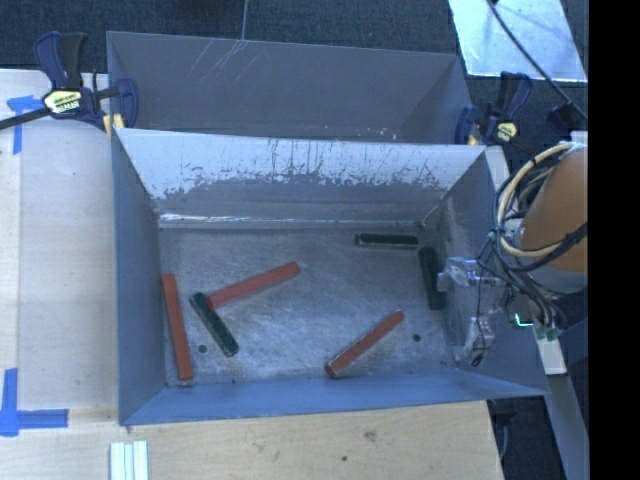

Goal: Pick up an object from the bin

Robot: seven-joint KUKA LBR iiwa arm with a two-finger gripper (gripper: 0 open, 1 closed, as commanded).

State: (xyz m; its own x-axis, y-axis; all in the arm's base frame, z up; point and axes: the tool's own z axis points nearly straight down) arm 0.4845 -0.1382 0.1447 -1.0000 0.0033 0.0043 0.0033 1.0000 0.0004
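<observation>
Grey metal bin (300, 173) holds six loose bars: three red-brown, three dark. Jaws hang at the right wall, near the front corner; wide or narrow, cannot tell. Nearest things: dark bar (431, 278) lying along the right wall, and red-brown bar (366, 343), slanted, front right of floor.

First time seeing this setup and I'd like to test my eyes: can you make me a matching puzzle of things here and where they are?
Things:
1. red-brown bar and dark bar touching at their ends
2. end effector
3. dark bar lying crosswise

Places in the bin:
A. by the back wall, toward the right
B. on the floor, left of middle
C. near the front right corner

Pairs: 1-B, 2-C, 3-A.
</observation>
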